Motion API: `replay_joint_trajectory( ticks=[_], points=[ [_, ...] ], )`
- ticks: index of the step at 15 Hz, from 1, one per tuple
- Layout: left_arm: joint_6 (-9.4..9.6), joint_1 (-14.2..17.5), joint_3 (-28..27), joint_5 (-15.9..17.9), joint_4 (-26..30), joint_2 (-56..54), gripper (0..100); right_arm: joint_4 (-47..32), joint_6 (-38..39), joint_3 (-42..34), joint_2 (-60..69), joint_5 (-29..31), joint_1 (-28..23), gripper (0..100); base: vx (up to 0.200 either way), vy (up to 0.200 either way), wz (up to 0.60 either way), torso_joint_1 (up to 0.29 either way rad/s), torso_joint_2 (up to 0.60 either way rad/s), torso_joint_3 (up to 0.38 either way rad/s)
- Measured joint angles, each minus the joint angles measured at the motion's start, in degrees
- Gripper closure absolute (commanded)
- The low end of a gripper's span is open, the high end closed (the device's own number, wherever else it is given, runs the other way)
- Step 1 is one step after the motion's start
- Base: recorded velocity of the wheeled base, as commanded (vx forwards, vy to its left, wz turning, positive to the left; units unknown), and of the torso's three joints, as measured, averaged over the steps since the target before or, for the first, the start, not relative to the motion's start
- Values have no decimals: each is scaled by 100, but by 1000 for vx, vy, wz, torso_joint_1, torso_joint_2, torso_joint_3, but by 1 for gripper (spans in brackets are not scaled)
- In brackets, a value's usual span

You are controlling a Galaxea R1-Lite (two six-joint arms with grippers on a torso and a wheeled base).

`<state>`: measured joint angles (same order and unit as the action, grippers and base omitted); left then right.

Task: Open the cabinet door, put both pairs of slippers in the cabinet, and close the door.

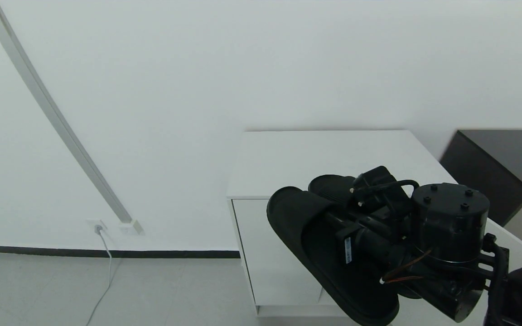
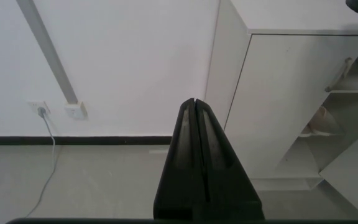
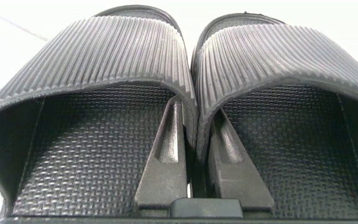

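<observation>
The right gripper has the pair of black slippers clamped. In the right wrist view its 2 fingers sit 1 inside each slipper, under the ribbed straps, squeezing the 2 inner walls together. So that claw is narrow and holding both shoes at once.

In the head view the slippers hang off the floor, tilted, just in front of the white cabinet. They overlap its upper front corner, with the toes pointing to the robot's left.

The left gripper is pressed fully together with nothing between the fingers. It hovers over the floor, off to the side of the cabinet.

From the left wrist view, 1 white door panel has a bar handle on its far edge. Past the handle the inside shows, with shelves stacked up, so that side is open. Something pale sits on 1 shelf, but it's too small to say what it is.

There's also a wall socket with a cable trailing down to the floor. A white strip runs diagonally up the wall, and a dark unit stands beside the cabinet on the robot's right.
</observation>
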<state>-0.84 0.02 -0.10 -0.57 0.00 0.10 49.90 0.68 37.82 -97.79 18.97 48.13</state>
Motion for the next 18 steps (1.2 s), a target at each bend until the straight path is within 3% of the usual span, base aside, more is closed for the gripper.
replay_joint_trajectory(
  ticks=[8,18],
  points=[
    [6,-2,0,0,0,0,100,0,0,-35,-13,2,40,100,0,0,0,0,0,0],
    [9,-5,0,-2,0,0,100,-9,0,-48,-16,21,110,100,0,-200,0,2,4,3]
  ],
)
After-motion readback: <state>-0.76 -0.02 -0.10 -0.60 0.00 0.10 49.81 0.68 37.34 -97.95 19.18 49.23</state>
